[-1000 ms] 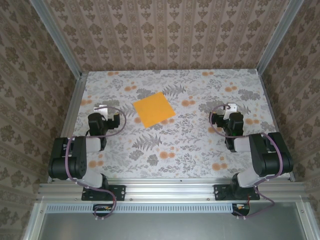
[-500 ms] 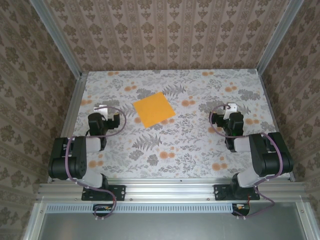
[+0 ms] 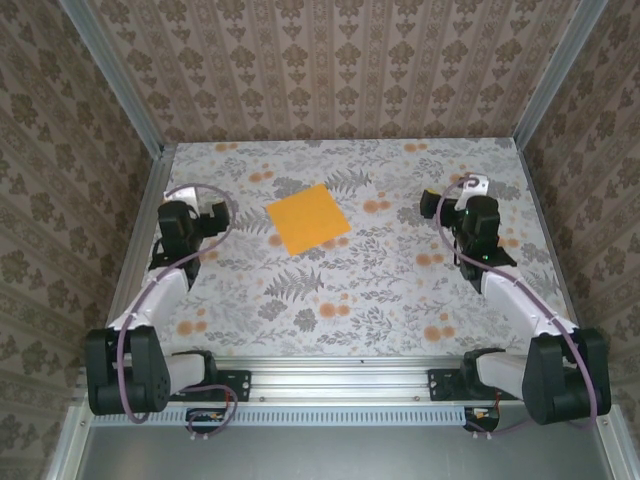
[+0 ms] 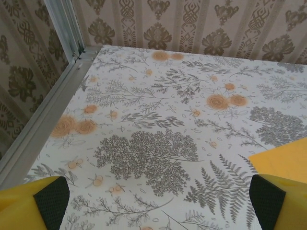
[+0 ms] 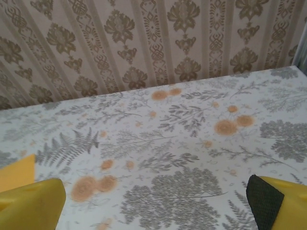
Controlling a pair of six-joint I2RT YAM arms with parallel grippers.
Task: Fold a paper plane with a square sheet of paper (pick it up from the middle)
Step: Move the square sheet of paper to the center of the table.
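The square sheet of paper [image 3: 308, 218] lies flat and unfolded on the tabletop [image 3: 400, 300], toward 11 o'clock of centre. Thin, light and limp, it will likely slide or crease, so a gentle pinch at its middle looks best. The left tool [image 4: 158, 201] at its 9 o'clock and the right tool [image 5: 153, 206] at its 3 o'clock both gape wide, holding nothing.

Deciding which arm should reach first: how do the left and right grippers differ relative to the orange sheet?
The left gripper sits left of the square sheet of paper; the right gripper sits right of it. The left gripper looks nearer the sheet than the right gripper. Both are open, empty, and apart from the sheet, which lies flat and unfolded.
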